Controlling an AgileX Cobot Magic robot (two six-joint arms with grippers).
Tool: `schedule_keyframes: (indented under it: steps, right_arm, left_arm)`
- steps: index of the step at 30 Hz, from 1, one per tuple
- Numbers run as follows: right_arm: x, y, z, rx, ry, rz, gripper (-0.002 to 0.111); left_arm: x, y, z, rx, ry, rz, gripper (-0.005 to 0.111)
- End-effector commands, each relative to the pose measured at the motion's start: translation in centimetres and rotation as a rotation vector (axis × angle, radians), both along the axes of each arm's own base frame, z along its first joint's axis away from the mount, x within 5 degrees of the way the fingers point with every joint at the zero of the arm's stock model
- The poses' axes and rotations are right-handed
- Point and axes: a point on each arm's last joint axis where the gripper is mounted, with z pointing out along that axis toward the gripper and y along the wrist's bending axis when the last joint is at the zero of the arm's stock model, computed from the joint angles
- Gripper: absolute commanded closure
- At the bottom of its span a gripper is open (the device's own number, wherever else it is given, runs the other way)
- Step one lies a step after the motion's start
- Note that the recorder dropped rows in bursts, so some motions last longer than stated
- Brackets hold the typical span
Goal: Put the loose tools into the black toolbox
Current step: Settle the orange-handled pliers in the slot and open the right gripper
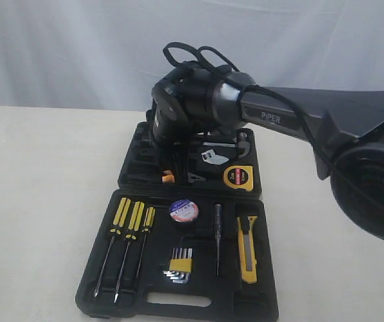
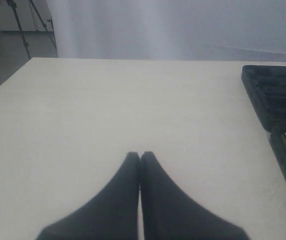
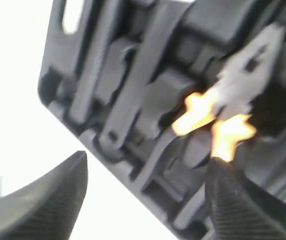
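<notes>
A: Where does everything lie, starting at the near edge?

B: The box (image 1: 232, 302) is open on the desk (image 1: 44, 201), about midway along the near edge, with its second half hinged out toward the far edge. In the near half, the knife (image 1: 247, 248) sits on the right-edge side, its long axis running from near edge to far edge. The tape roll (image 1: 183, 210) lies flat by the hinge. In the far half is the tape measure (image 1: 238, 177), and toward the left edge from it, the pliers (image 3: 222, 107).

A: And the grippers?

B: The left gripper (image 2: 140, 156) has its fingers pressed together on nothing, over bare desk toward the left edge. The right gripper (image 3: 147, 160) hangs over the far half, spread wide. The pliers lie in the box between its fingers, not held.

A: Which step is this?

B: Placing the pliers, I'd judge, and probably the last tool, since all four look to be in the box.

A: Which way do they point?

B: The orange handles lie toward one finger and the grey head away from it. From outside, the arm hides all but an orange tip on the left-edge side and the grey head on the right-edge side. My guess is that the axis runs left to right with the handles to the left. The blur hides whether they are seated.

A: What does the next move call for?

B: If they are seated, a straight lift that doesn't snag the handles. If not, a gentle press down first.
</notes>
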Motion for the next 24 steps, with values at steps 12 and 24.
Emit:
schedule_keyframes:
  steps: [12,24]
  right_arm:
    - [0.5,2.6,0.3,0.015,-0.118,0.125,0.108]
    - [-0.1,2.8,-2.1,-0.012,-0.002,0.086,0.108]
  left_arm:
    - [0.0,0.0,0.0,-0.005,-0.005,-0.003,0.107]
    - [0.0,0.0,0.0,-0.005,-0.005,-0.003,0.107]
